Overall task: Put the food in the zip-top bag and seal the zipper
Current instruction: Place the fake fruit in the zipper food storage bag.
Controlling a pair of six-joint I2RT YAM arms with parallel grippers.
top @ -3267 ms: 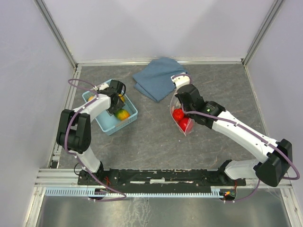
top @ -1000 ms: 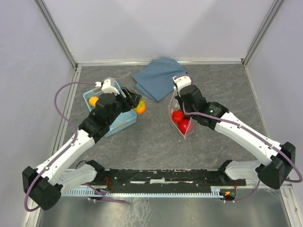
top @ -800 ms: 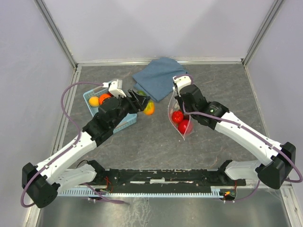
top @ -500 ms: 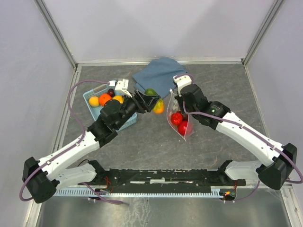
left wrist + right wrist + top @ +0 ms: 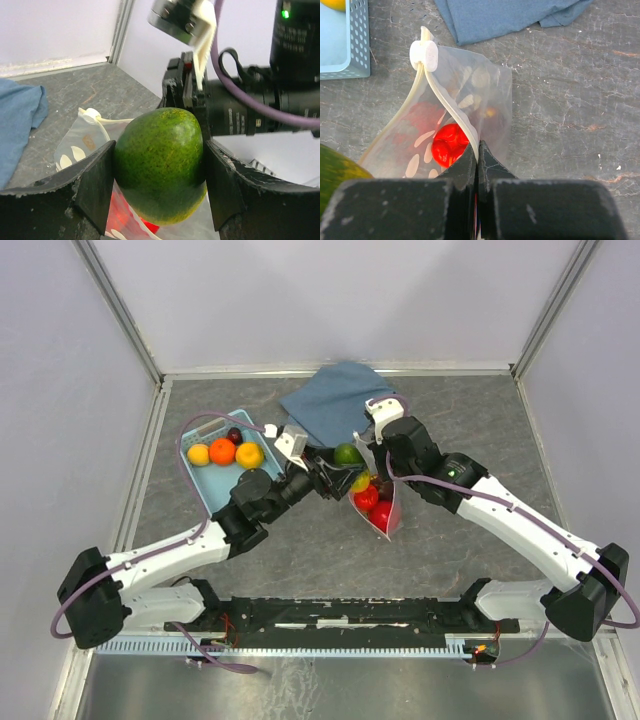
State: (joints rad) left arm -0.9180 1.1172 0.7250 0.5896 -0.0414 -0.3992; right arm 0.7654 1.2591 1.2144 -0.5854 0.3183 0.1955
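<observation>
The basket (image 5: 207,486) lies at the table's (image 5: 470,420) 10 o'clock, toy fruits (image 5: 222,451) in it, the folded cloth (image 5: 325,410) at 12. The zip-top bag (image 5: 485,95) stands at centre, bagged fruits (image 5: 449,142) inside, with the left pincer's (image 5: 160,190) held fruit (image 5: 347,453) at its 11.

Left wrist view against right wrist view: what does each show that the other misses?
Only the left wrist view: the left tool clamped on both sides of the green fruit, the right arm's wrist housing behind it. Only the right wrist view: the right tool pinching the rim of the zip-top bag, and a corner of the light-blue basket holding a yellow fruit. Both: the bag, its white slider, the blue cloth, red fruit inside, and the green fruit, only a sliver in the right wrist view.
</observation>
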